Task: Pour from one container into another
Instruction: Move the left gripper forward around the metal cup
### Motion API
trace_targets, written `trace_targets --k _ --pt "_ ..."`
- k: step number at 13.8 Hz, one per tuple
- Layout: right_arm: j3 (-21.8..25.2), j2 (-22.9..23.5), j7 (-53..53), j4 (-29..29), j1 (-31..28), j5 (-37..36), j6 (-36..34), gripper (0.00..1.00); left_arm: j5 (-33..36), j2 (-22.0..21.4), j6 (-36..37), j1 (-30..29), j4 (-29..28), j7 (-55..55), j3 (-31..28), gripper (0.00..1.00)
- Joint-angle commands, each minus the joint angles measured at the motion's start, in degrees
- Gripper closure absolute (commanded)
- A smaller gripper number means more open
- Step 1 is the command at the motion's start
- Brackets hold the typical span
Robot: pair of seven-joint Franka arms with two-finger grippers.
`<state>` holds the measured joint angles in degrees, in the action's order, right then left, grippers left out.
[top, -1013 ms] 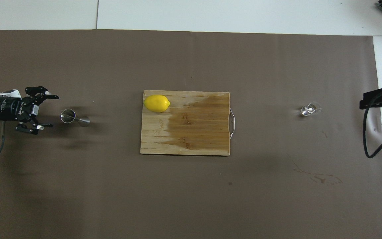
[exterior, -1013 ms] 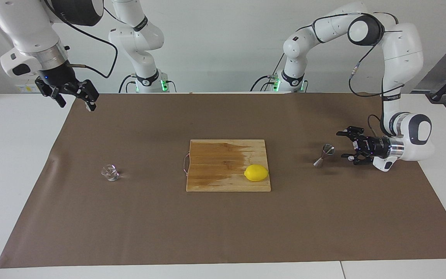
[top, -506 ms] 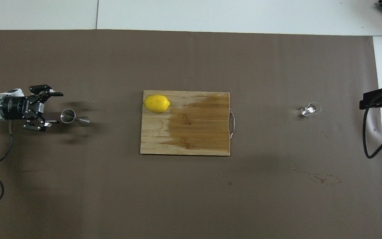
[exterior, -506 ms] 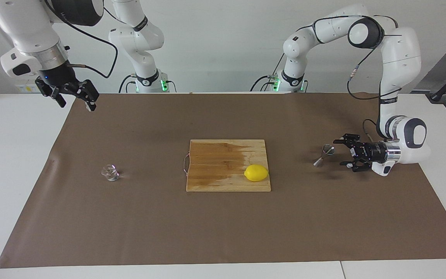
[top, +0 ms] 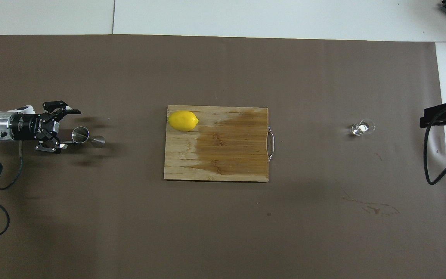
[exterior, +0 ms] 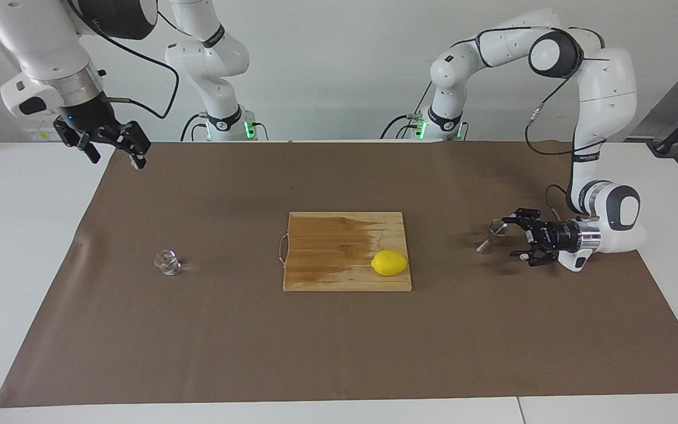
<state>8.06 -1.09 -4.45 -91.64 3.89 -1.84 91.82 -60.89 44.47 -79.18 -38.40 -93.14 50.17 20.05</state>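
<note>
Facing view: left hand (exterior: 512,237) spread, level with the steel jigger (exterior: 492,234) just ahead of its fingertips, not yet touching.
Light, stiff and slick, the jigger looks easy to tip; its narrow waist seems the surest hold. The fragile glass cup (exterior: 168,262) sits well apart from it, below the spread, waiting right hand (exterior: 116,154).

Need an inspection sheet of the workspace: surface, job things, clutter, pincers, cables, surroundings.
Surface: brown paper mat, faint stains toward the right arm's end.
Job things: small silvery steel hourglass jigger, upright; tiny clear faceted glass cup, upright, untouched.
Clutter: yellow lemon on wooden cutting board.
Pincers: left pincer open, low beside the jigger; right pincer open, raised, waiting.
Cables: black cable by the right arm.
Surroundings: white wall.
</note>
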Motion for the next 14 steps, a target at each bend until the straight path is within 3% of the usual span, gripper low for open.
trace_targets --k 1,14 --pt "-0.50 -1.29 -0.38 -1.26 -0.64 1.49 -0.33 0.00 1.12 0.00 -1.15 0.16 -0.38 -0.78 0.34 0.00" --pt "-0.50 -1.29 -0.38 -1.26 -0.73 1.49 -0.33 0.00 2.97 0.09 -0.36 -1.59 -1.96 -3.32 2.71 0.00"
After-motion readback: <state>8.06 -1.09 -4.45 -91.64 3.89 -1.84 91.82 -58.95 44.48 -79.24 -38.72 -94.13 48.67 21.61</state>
